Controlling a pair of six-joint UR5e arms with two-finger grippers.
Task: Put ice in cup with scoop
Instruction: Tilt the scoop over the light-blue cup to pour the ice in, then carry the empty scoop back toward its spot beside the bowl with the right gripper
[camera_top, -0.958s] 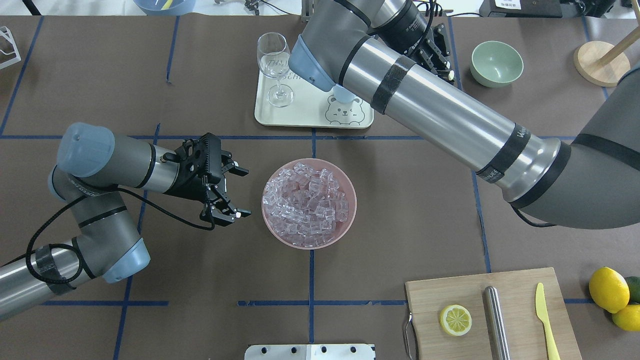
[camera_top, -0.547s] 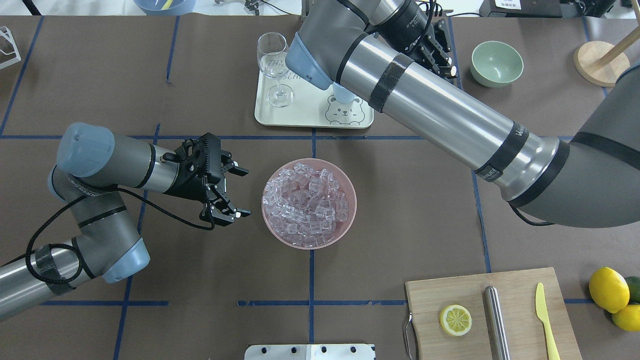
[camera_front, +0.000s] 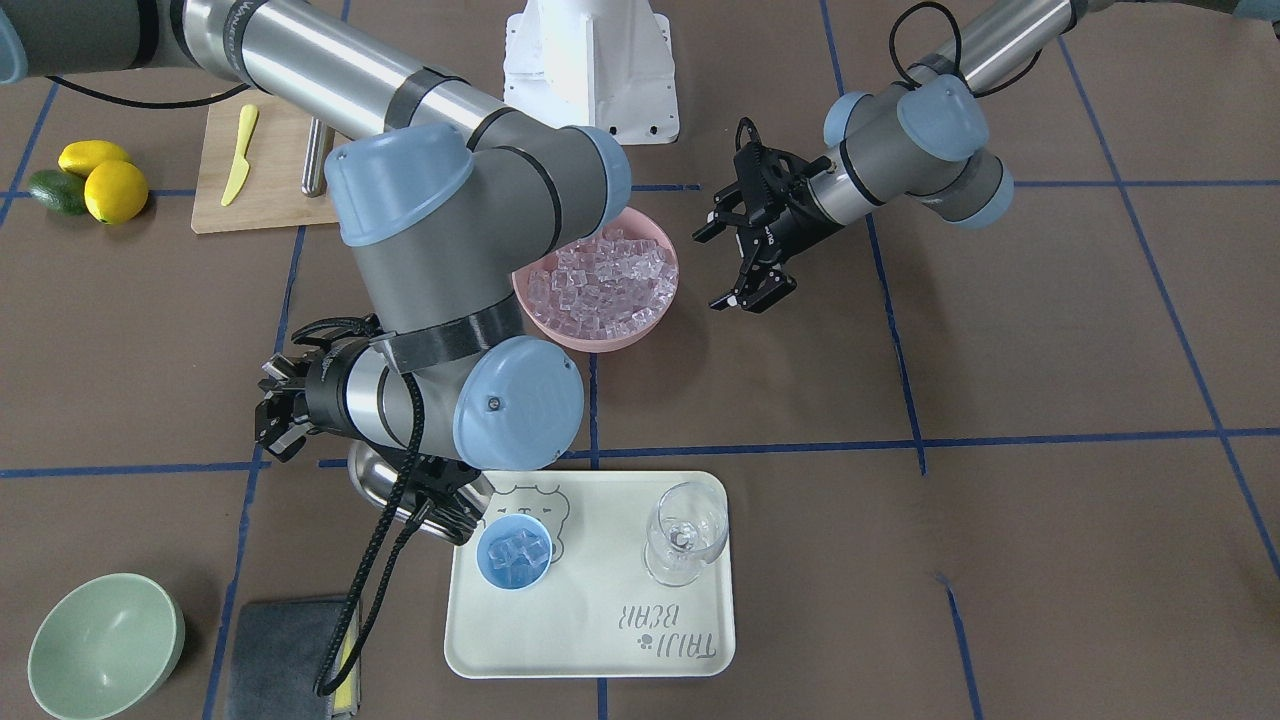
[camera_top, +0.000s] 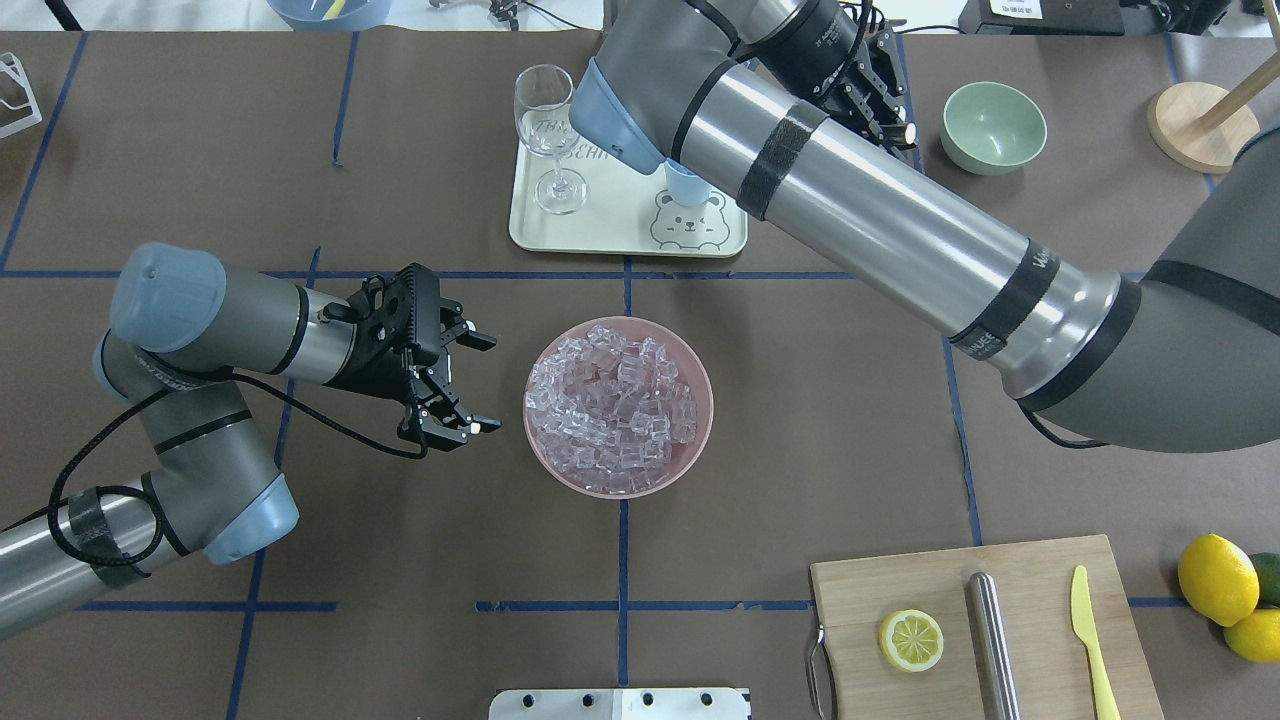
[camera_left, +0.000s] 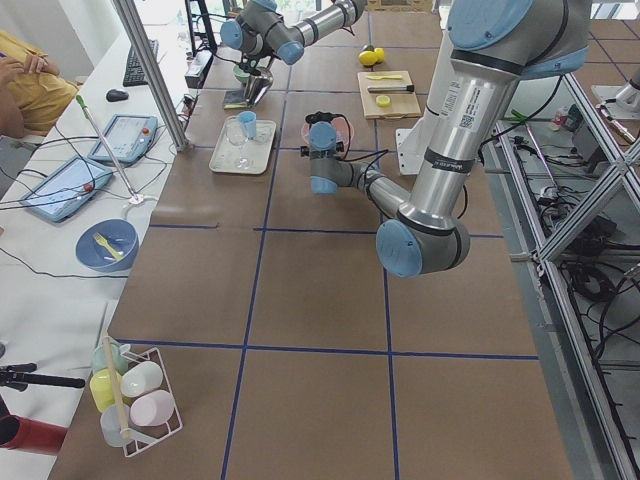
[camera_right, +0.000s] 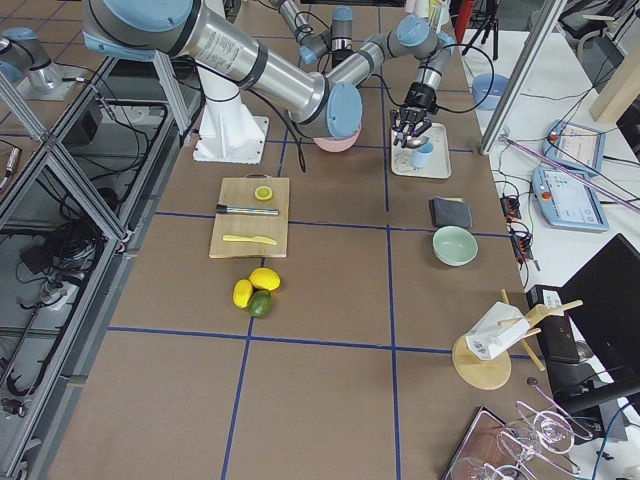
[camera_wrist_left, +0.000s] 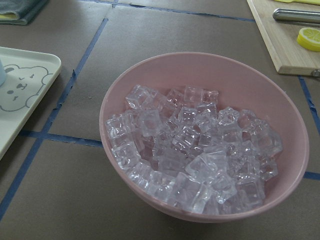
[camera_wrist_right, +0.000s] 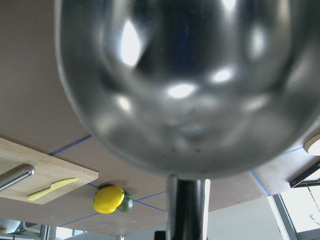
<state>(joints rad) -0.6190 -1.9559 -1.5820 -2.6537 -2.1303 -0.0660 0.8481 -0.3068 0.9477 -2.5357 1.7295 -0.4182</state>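
The cup (camera_front: 483, 562) stands on the tray (camera_front: 600, 650), by the bear drawing near the tray's edge on the robot's right, and a few cubes of ice (camera_front: 516, 552) lie inside it. A wine glass (camera_front: 685, 535) stands on the tray too, toward its other end. The right hand (camera_top: 897, 112) grips the scoop (camera_wrist_right: 185, 75) by its thin handle. The scoop's shiny bowl sits just off that same tray edge, under the right wrist. Between the tray and the robot, a pink bowl (camera_wrist_left: 225, 70) heaped with more ice rests on the bench (camera_top: 800, 450). The left hand (camera_top: 492, 385), also robot-side of the tray and further to the robot's left, is spread wide and holds nothing.
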